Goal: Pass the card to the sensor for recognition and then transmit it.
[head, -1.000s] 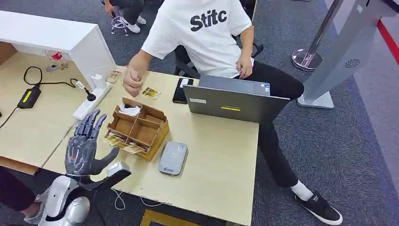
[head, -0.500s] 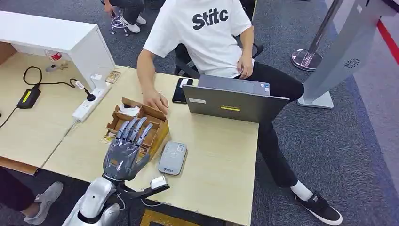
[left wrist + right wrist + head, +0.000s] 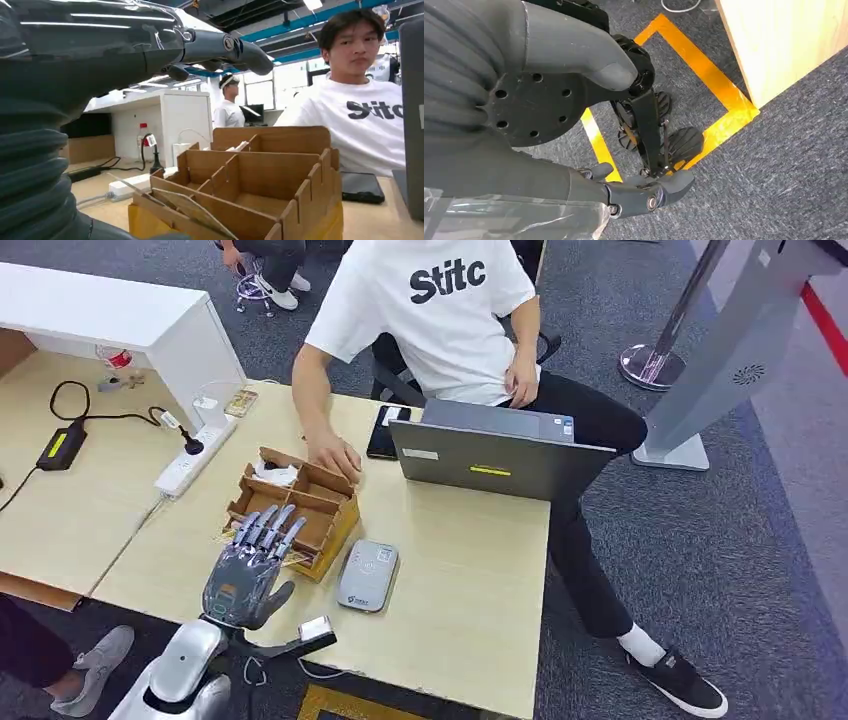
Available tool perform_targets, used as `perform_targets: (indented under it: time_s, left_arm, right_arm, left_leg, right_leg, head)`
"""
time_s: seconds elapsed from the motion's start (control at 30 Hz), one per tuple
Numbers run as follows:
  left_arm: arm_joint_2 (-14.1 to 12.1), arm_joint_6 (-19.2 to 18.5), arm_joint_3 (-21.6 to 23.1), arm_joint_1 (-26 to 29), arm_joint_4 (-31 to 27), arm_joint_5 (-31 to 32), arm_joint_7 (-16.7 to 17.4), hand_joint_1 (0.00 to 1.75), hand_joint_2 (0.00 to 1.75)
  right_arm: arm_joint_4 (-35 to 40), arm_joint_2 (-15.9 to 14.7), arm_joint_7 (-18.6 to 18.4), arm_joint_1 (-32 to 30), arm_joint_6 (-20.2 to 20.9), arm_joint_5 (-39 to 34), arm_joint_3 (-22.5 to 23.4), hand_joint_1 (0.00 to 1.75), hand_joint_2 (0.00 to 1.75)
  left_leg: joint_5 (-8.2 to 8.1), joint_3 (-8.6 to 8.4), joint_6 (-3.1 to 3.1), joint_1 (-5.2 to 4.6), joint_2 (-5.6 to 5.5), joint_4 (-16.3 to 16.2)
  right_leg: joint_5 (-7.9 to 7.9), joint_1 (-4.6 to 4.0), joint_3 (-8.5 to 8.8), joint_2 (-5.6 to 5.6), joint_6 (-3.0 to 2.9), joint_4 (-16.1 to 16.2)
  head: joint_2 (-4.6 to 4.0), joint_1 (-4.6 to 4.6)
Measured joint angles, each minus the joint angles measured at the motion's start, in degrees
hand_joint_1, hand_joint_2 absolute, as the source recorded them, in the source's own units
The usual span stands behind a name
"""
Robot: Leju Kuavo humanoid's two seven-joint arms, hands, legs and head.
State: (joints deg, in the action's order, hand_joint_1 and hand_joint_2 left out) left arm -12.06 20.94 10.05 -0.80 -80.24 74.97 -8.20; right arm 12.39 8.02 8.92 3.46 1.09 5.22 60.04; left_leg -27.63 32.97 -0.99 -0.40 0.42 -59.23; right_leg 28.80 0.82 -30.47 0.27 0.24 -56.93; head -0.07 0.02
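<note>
A brown cardboard organizer (image 3: 300, 508) stands on the wooden desk (image 3: 470, 570). Thin cards (image 3: 192, 210) lean in its nearest compartment. My left hand (image 3: 245, 572) hovers over that front row with fingers (image 3: 220, 47) stretched out and apart, holding nothing, and it hides most of the cards in the head view. The grey card sensor (image 3: 367, 575) lies flat just right of the organizer. My right hand (image 3: 549, 100) hangs beside the desk above the floor, empty, thumb and fingers apart.
A seated person in a white shirt (image 3: 440, 310) rests a hand (image 3: 335, 455) on the organizer's far side. A laptop (image 3: 495, 455), a phone (image 3: 383, 432), a power strip (image 3: 188, 465) and a white cabinet (image 3: 120, 315) surround the work spot. Yellow floor tape (image 3: 704, 75) borders the desk's leg.
My left hand swung right from beside the organizer to over its front compartments, then drew back slightly. The person's hand came down from above the desk onto the organizer's far edge.
</note>
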Motion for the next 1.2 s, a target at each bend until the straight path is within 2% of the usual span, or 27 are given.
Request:
perform_targets:
  time_s: [0.47,0.7,0.9,1.2]
  left_arm:
    - [-0.85,-1.07,-0.94,-0.62,1.84,-1.10,-0.02,0.00,1.75]
    - [-0.85,-2.41,-1.88,-1.37,4.00,-5.86,-2.76,0.00,1.75]
    - [-0.81,-4.05,-2.49,-1.47,5.51,-6.45,-2.99,0.00,1.75]
    - [-0.83,-4.28,-3.23,-1.62,7.35,-6.91,-2.93,0.00,1.75]
  right_arm:
    - [-0.07,0.00,-1.71,0.02,-0.81,0.24,0.04,0.00,1.75]
    - [-0.28,0.04,-2.25,0.02,-0.92,0.37,0.07,0.00,1.75]
    - [-0.33,0.35,-2.60,0.02,-1.62,1.12,0.04,0.00,1.75]
    - [-0.33,0.66,-2.60,-0.01,-1.62,1.51,0.04,0.00,1.75]
  left_leg:
    - [0.00,0.00,0.00,0.00,-0.01,0.00]
    - [0.00,0.00,0.00,0.00,-0.01,0.00]
    - [0.00,0.00,0.00,0.00,-0.01,0.00]
    - [0.00,0.00,0.01,0.00,-0.01,0.00]
  right_leg:
    - [0.00,0.00,-0.01,0.00,0.00,0.00]
    - [0.00,0.00,0.00,0.00,0.00,0.00]
    - [0.00,0.00,-0.01,0.00,0.00,0.00]
    - [0.00,0.00,-0.01,0.00,0.00,0.00]
  head:
    - [0.00,0.00]
    - [0.00,0.00]
    - [0.00,0.00]
    - [0.00,0.00]
